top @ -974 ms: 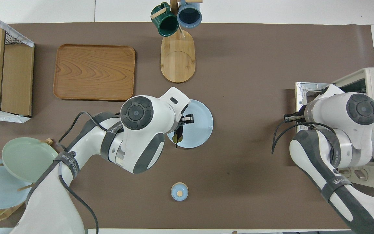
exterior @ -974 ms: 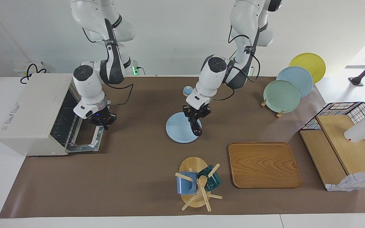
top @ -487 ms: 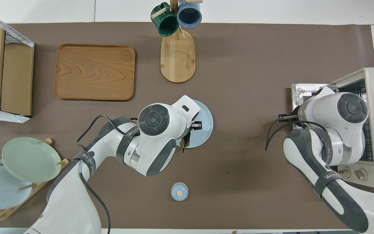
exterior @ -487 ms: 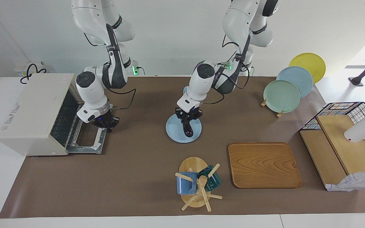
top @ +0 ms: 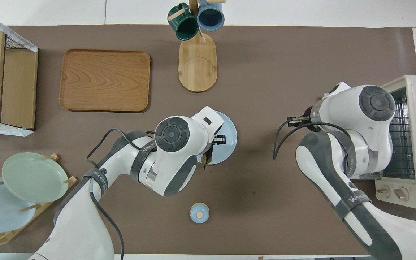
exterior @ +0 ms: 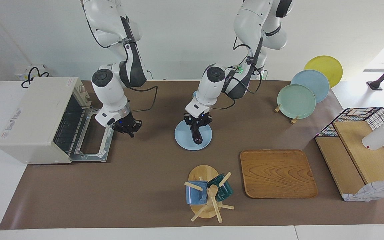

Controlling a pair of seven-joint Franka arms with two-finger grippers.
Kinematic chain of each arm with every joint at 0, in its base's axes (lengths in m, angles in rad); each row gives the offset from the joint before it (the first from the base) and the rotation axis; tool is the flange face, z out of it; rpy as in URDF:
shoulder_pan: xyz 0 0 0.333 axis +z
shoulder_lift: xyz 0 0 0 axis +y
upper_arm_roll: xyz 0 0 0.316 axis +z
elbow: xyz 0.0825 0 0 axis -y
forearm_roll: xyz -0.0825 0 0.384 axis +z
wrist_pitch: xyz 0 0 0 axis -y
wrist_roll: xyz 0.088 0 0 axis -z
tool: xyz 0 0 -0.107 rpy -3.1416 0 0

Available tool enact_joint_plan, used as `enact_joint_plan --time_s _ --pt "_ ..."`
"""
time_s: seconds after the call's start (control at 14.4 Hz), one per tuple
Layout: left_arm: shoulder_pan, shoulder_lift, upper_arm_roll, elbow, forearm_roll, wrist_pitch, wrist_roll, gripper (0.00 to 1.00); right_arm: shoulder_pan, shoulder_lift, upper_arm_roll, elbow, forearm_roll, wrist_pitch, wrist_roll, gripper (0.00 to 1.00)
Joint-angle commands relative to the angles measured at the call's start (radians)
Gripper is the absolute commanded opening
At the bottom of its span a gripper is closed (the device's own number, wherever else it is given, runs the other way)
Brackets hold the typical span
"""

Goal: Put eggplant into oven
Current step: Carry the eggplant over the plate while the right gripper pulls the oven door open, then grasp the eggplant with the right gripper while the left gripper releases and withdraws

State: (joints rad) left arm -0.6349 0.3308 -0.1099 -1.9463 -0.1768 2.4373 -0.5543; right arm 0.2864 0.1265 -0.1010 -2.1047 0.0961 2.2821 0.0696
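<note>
Eggplant (exterior: 196, 135) lies on the pale blue plate (exterior: 182, 140) at the middle of the counter (exterior: 145, 186), well apart from the oven (exterior: 35, 116), which stands at the right arm's end with its door (exterior: 93, 141) dropped open and the wire rack (exterior: 66, 128) showing. From the facing view the eggplant's long axis runs roughly from the robots' side of the plate toward its outer rim; in the overhead view only its stem end (top: 205, 159) peeks out beneath the wrist.

Left gripper (exterior: 197, 126) sits directly over the eggplant's middle, clamped on it there, so the eggplant reaches away from the fingertips both ways across the plate. I cannot tell whether it rests on the plate or hangs just above.

Right gripper (exterior: 127, 128) hovers beside the edge of the oven door, over bare counter; its fingers are almost together.

The left arm has the eggplant, while the right arm is nearer the oven. The coming move turns on opening the left gripper at the plate.
</note>
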Motion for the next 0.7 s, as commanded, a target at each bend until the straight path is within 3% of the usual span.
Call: enact_joint_plan --time_s 0.0,0.14,0.28,0.35,0.63 --pt "-0.02 0.002 0.019 -0.01 -0.018 0.026 -0.001 0.99 0.031 0.021 -0.008 0.031 0.021 -0.021 0.006 0.46" --pt "-0.005 -0.012 0.019 -0.01 -0.02 0.011 0.007 1.0 0.043 0.021 -0.008 0.032 0.021 -0.023 0.006 0.72" --pt "0.032 -0.039 0.021 0.012 -0.018 -0.049 0.011 1.0 0.045 0.021 -0.008 0.035 0.021 -0.026 0.006 0.86" --pt "0.068 -0.058 0.021 0.032 -0.018 -0.102 0.014 1.0 0.048 0.025 -0.008 0.06 0.021 -0.053 0.009 1.0" --pt "0.253 -0.101 0.025 0.145 -0.013 -0.318 0.101 1.0 0.117 0.051 -0.006 0.172 0.027 -0.136 0.073 1.0"
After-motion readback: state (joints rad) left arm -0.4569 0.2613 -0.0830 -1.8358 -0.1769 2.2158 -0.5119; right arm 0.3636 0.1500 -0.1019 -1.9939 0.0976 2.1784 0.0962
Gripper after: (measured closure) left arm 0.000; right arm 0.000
